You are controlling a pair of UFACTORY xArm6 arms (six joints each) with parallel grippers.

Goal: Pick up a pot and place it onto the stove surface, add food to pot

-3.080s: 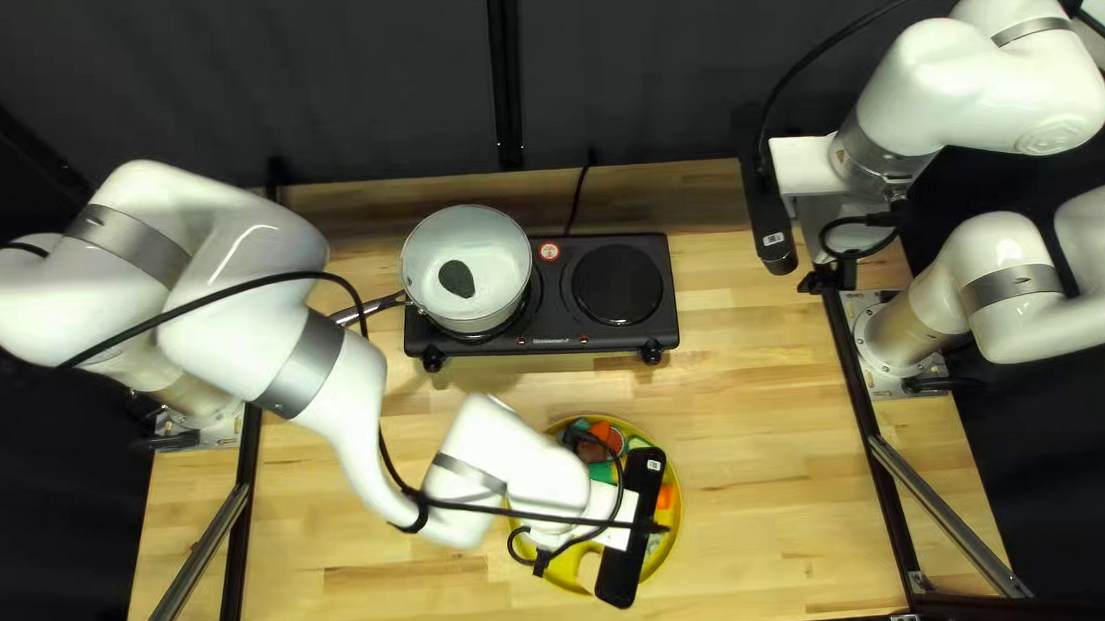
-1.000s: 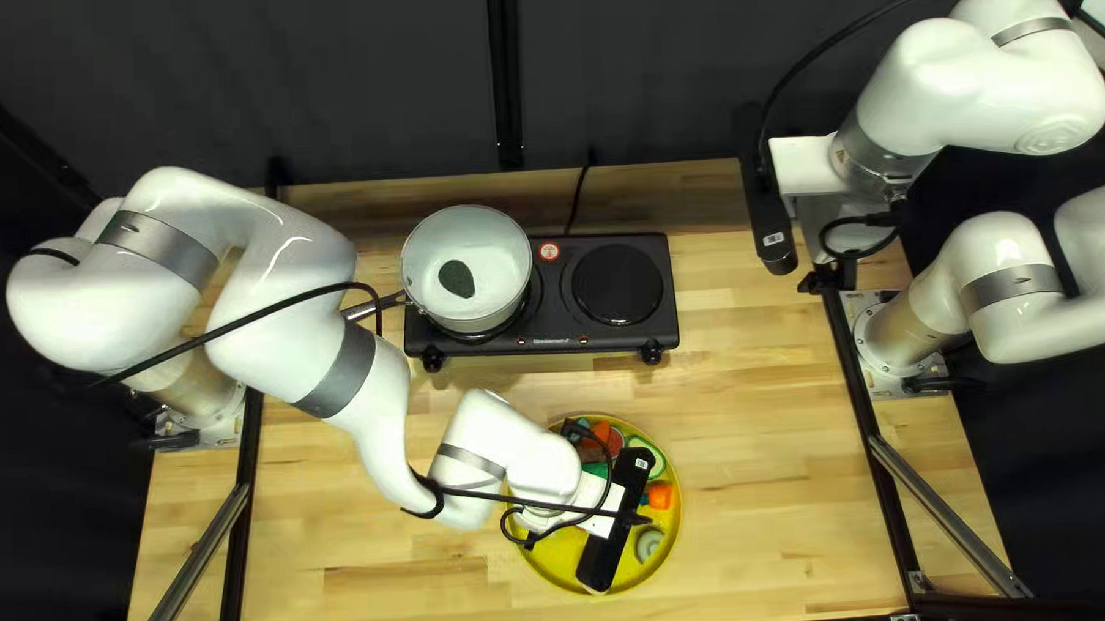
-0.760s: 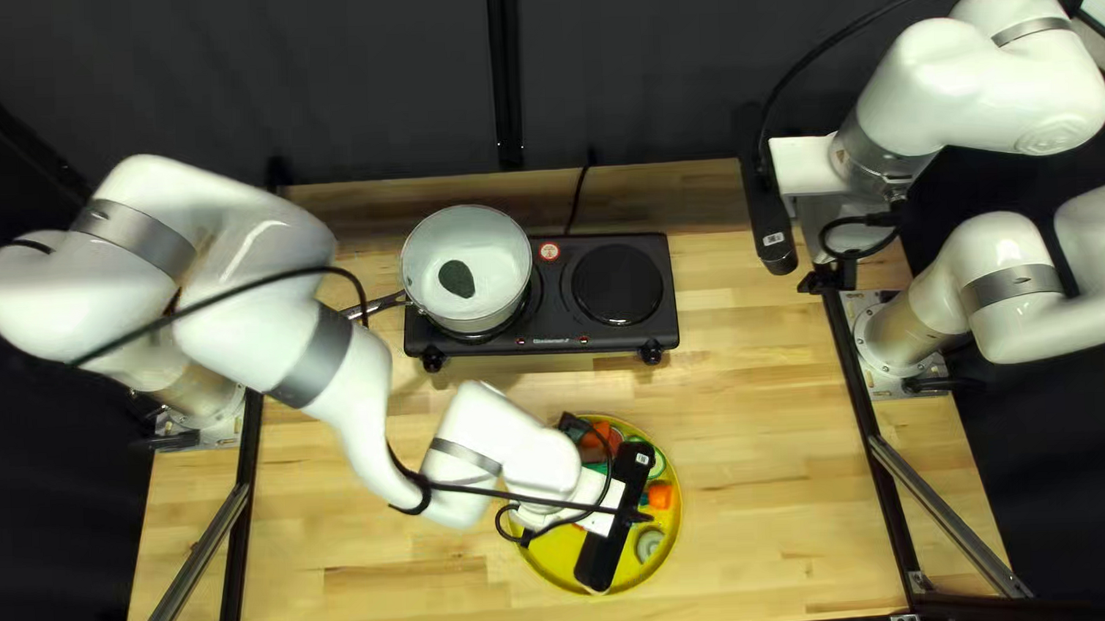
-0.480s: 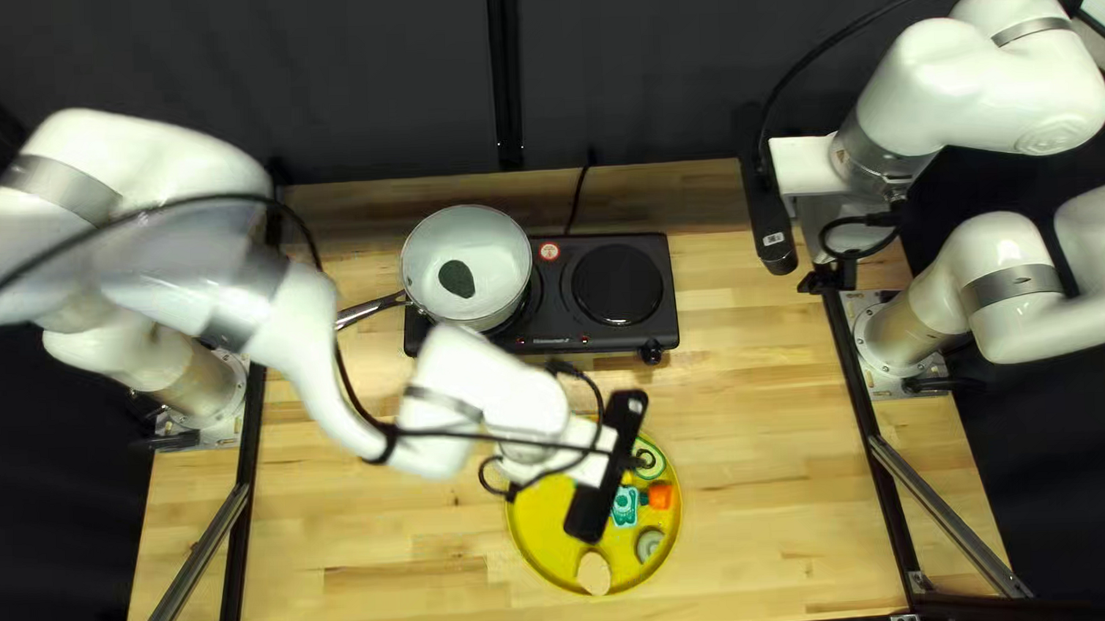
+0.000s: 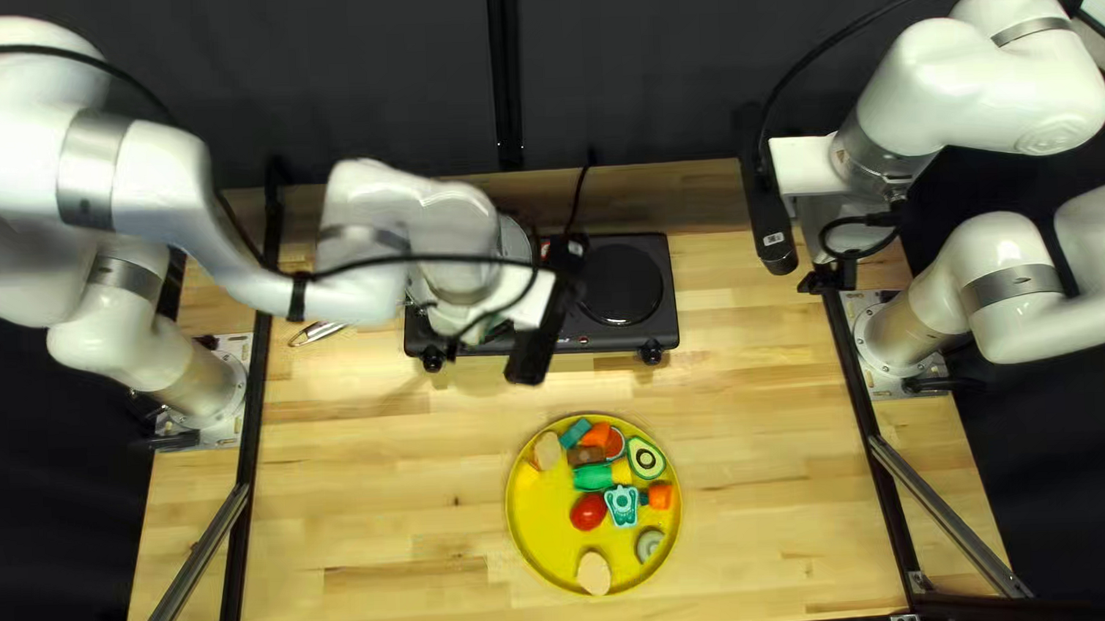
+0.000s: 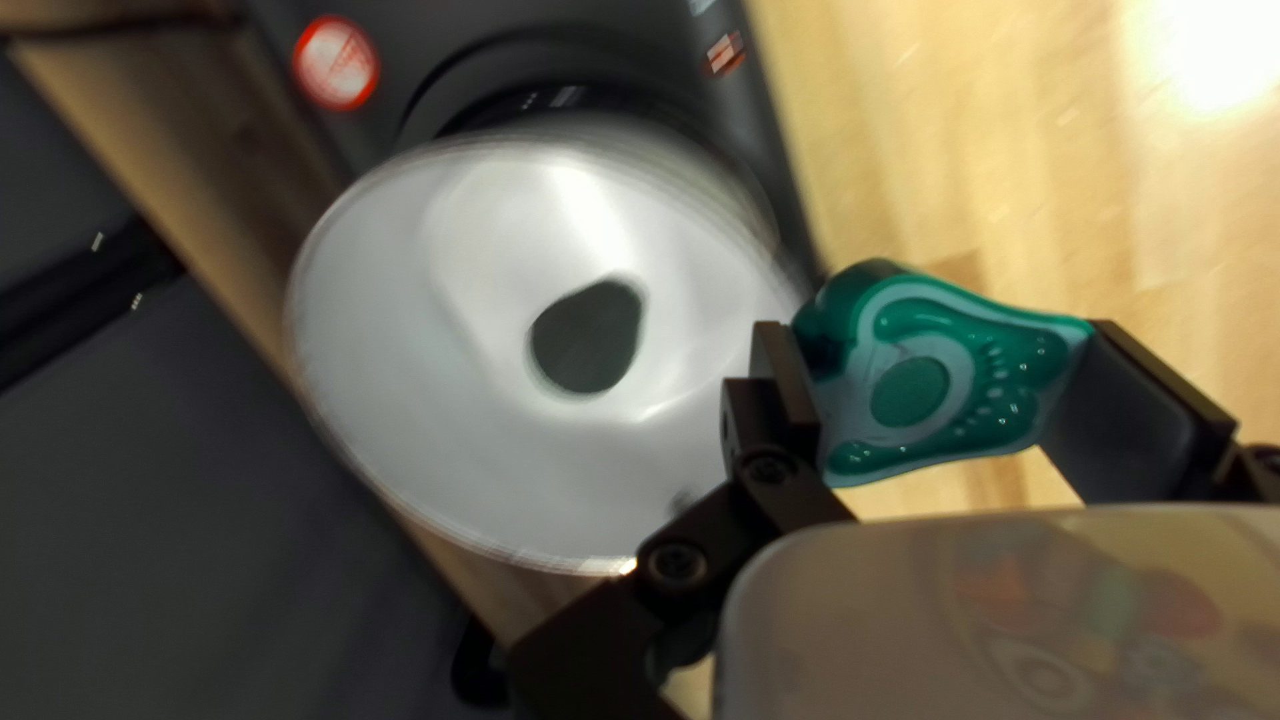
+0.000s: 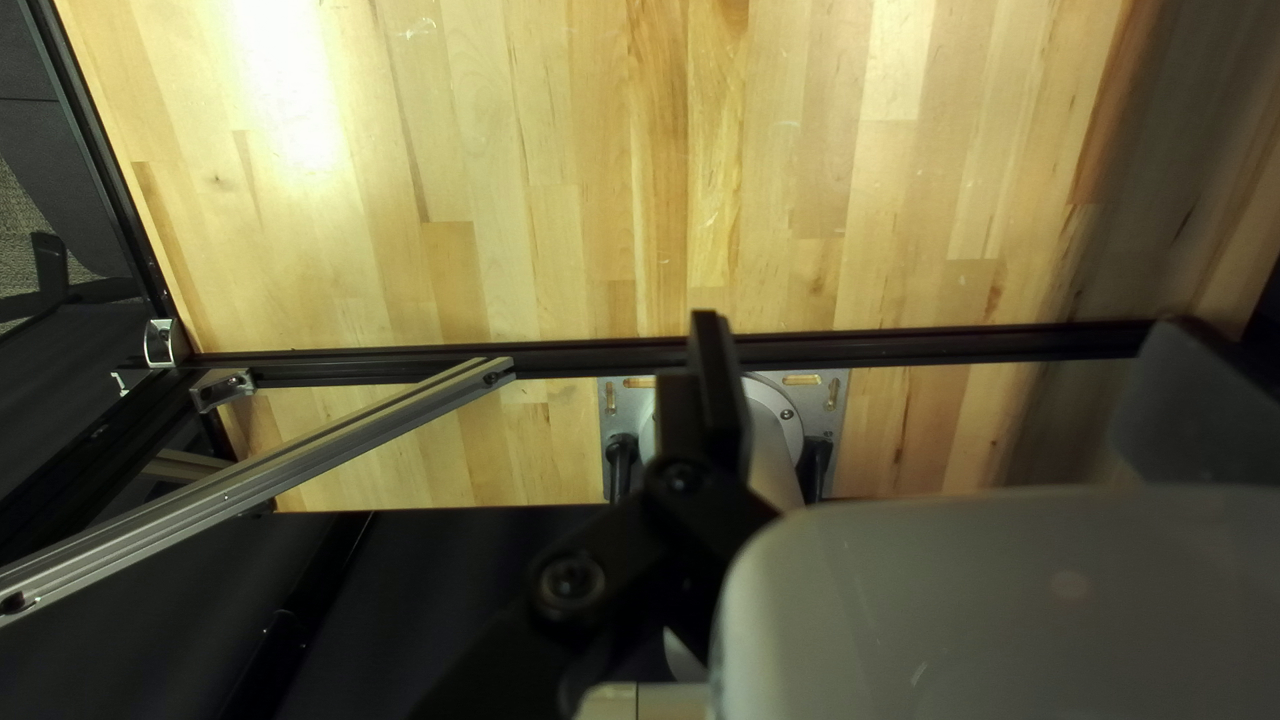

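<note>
Pot [image 6: 427, 387] sits on the stove [image 5: 660, 297]; my left gripper [image 6: 940, 350], fingers parted around the green toy [image 6: 920, 387], could drop it outside by releasing early. My right gripper [image 7: 940, 331] stands wide, holding nothing.

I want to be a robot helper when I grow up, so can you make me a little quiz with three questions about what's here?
1. True or false: the left gripper is holding something red.

2. Pick one: what color is the round plate that the play food lies on?
a) blue
b) yellow
c) white

3. Fill in the missing number: inside the pot, you can see ____ dark piece.

Key: 1 false, the piece it holds is green; 2 b; 3 one.
</note>
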